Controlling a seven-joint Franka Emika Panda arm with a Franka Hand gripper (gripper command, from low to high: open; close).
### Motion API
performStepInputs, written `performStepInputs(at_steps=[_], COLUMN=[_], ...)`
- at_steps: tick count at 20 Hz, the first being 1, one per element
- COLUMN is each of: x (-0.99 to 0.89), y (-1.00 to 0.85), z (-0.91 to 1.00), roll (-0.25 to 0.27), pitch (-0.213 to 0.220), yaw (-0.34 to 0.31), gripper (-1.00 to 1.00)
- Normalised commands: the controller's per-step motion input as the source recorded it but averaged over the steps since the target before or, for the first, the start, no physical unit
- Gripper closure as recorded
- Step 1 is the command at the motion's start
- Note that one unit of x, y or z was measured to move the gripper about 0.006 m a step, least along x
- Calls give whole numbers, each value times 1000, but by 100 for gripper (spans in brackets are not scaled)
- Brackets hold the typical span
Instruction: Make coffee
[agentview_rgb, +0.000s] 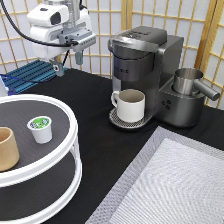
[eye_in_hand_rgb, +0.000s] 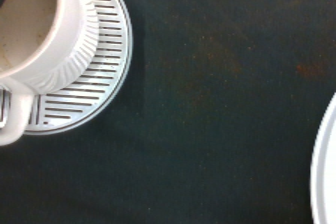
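1. Coffee pod sits upright on the top tier of the white round stand, at the exterior view's left, foil lid up, untouched.
2. Jaws: gripper hangs low near the exterior view's top left, a little above the counter, holding nothing; looks apart, two fingers seen separately.
3. Nearest below it: black counter between stand and coffee machine. Wrist view shows the white mug on the ribbed drip tray and the stand's rim at the edge.
4. Mug already under the spout. Machine lid looks closed.
5. Tan cup sits near the pod on the same tier.
6. Risks: pod is small and tapered, so an off-centre pinch could tip it or squirt it off the tier; a wide approach could bump the tan cup.
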Motion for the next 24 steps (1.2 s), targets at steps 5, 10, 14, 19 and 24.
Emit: performStepInputs(at_steps=[5, 10, 14, 19, 24], x=[121, 415, 886, 907, 799], y=[0, 37, 91, 17, -3], z=[99, 373, 829, 621, 252], roll=[3, 0, 0, 58, 118], pitch=[27, 48, 87, 91, 81], yaw=[0, -2, -3, -60, -115], gripper=[-100, -100, -100, -100, -100])
